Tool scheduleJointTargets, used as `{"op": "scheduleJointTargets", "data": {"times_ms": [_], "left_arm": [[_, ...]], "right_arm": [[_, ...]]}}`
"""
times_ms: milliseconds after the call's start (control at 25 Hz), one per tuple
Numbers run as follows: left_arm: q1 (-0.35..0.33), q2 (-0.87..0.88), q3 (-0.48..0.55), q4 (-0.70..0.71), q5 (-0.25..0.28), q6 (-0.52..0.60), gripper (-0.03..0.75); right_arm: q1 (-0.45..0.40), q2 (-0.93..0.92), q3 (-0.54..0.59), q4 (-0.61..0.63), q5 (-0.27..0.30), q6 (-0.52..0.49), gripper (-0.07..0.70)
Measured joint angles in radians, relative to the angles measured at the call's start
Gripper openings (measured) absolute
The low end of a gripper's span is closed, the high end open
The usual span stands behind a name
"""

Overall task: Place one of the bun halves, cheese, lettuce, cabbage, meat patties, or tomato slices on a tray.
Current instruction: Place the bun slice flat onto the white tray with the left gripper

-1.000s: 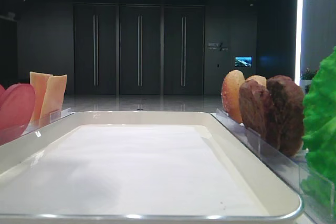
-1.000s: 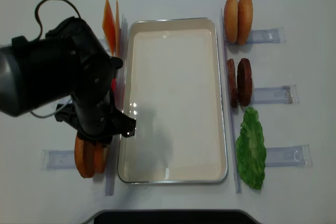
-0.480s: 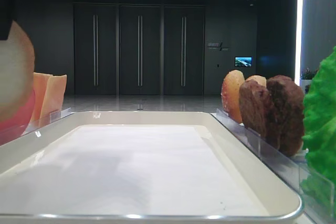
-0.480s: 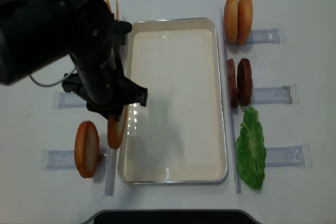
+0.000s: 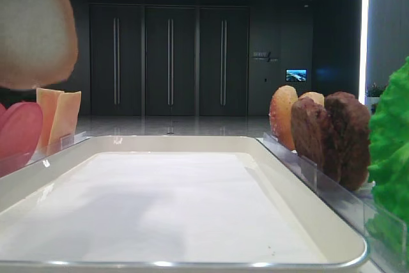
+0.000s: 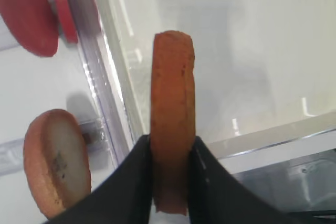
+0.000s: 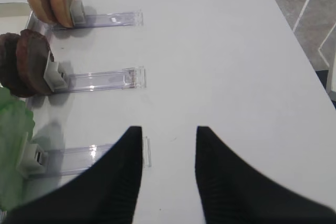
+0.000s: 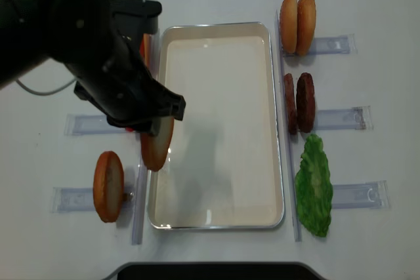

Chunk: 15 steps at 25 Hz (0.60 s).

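Observation:
My left gripper (image 6: 170, 148) is shut on a bun half (image 6: 172, 103), held on edge above the left rim of the cream tray (image 8: 223, 96). From overhead the bun half (image 8: 157, 147) hangs below the black arm; in the low view the bun half (image 5: 35, 30) fills the top left above the tray (image 5: 192, 190). A second bun half (image 8: 108, 186) stands in the left rack. My right gripper (image 7: 168, 129) is open over bare table. Tomato slices (image 6: 26, 19), cheese (image 5: 57, 116), meat patties (image 8: 298, 101) and lettuce (image 8: 314, 185) stand in racks. Cabbage is out of view.
Two more bun halves (image 8: 297, 14) stand in the far right rack. Clear plastic racks (image 8: 338, 119) line both long sides of the tray. A clear rack end (image 7: 100, 153) lies just left of the right gripper.
The left gripper has lifted one bun half out of the near left rack and carried it up and toward the tray's left rim. The other bun half stayed in the rack.

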Motion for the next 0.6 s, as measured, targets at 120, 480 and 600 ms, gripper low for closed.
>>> {"op": "scheduleJointTargets", "data": {"times_ms": [120,480,600], "left_arm": [[0.004,-0.084,0.032,-0.004,-0.028,0.006,0.139],[0.207,-0.245,0.361,-0.388,-0.327,0.273,0.139],[0.294,-0.245,0.442,-0.663,-0.399,0.514,0.139]], "right_arm": [[0.000,0.000,0.000,0.000,0.000,0.000,0.241],[0.000,0.000,0.000,0.000,0.000,0.000,0.241],[0.000,0.000,0.000,0.000,0.000,0.000,0.241]]}}
